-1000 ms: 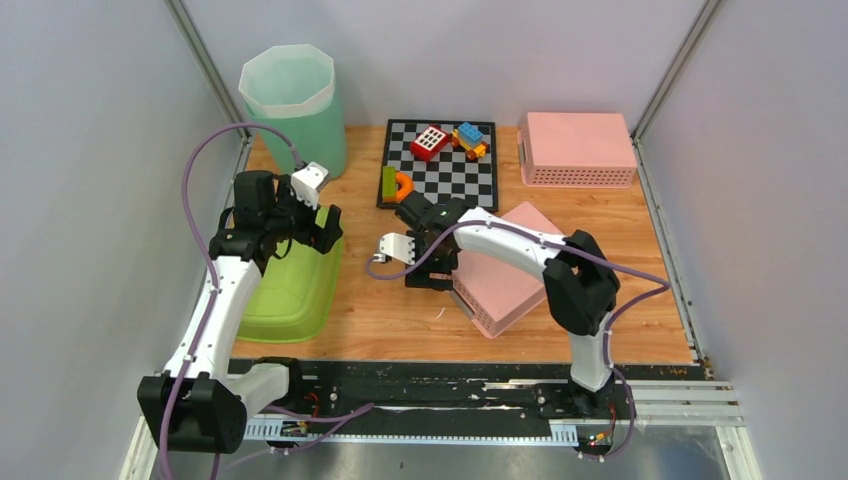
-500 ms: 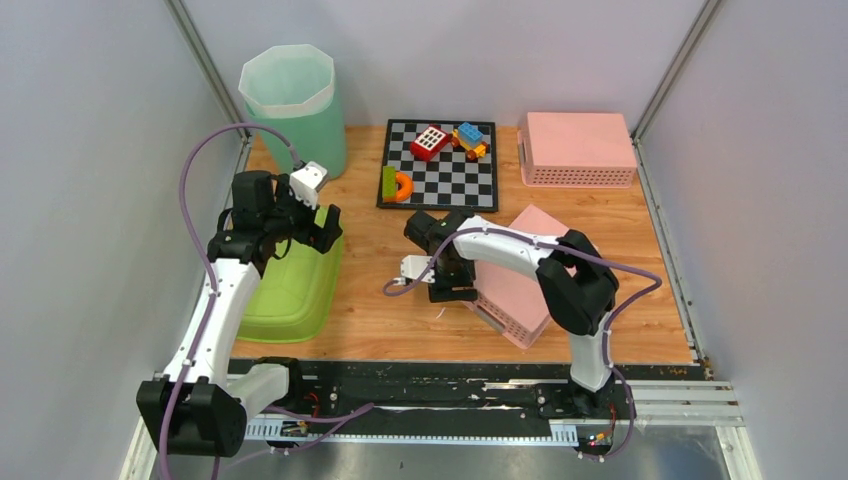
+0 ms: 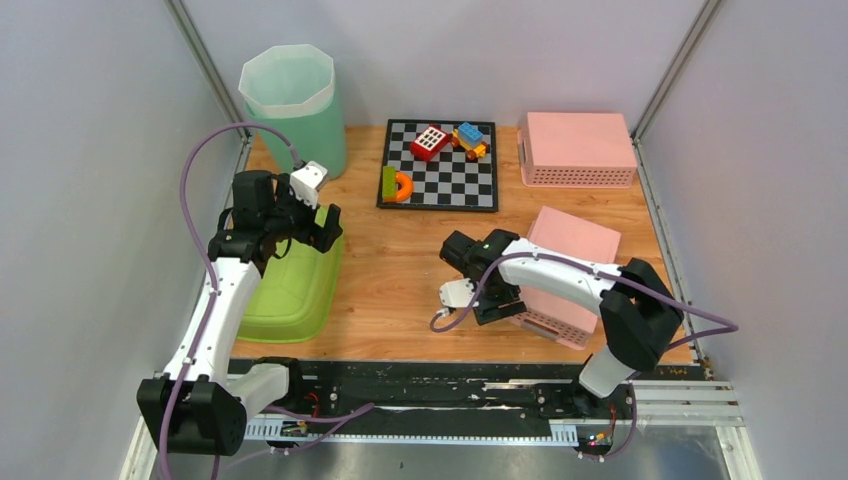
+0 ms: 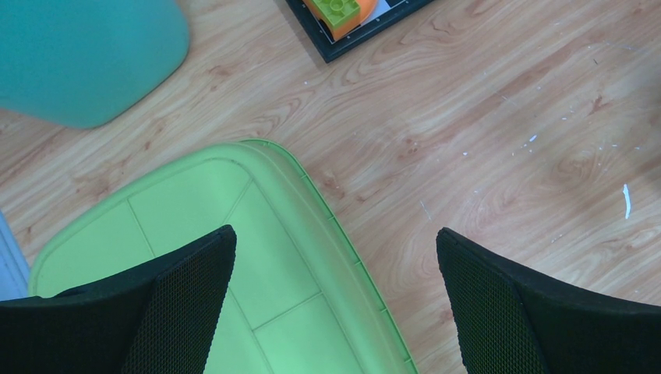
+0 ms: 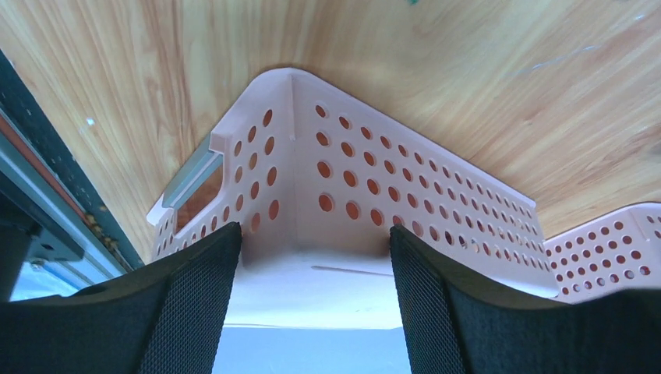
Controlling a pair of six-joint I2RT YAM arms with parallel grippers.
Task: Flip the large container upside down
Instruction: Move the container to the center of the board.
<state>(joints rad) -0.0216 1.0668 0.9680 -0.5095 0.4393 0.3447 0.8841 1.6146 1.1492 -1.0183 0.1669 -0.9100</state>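
R arm bent low, R tool [image 5: 313, 249] at near pink basket [image 3: 575, 245], grip unclear; L tool [image 4: 335, 241] open.

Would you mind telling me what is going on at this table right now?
The right gripper is at the near pink perforated basket, its fingers straddling the basket's left end; a firm grip cannot be confirmed. The basket appears to lie bottom up on the wooden table. The left gripper hangs open over the lime green tub.

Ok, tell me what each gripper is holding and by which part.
The right gripper looks clamped on the large pink basket, across its near-left end. The left gripper is open, holding nothing.
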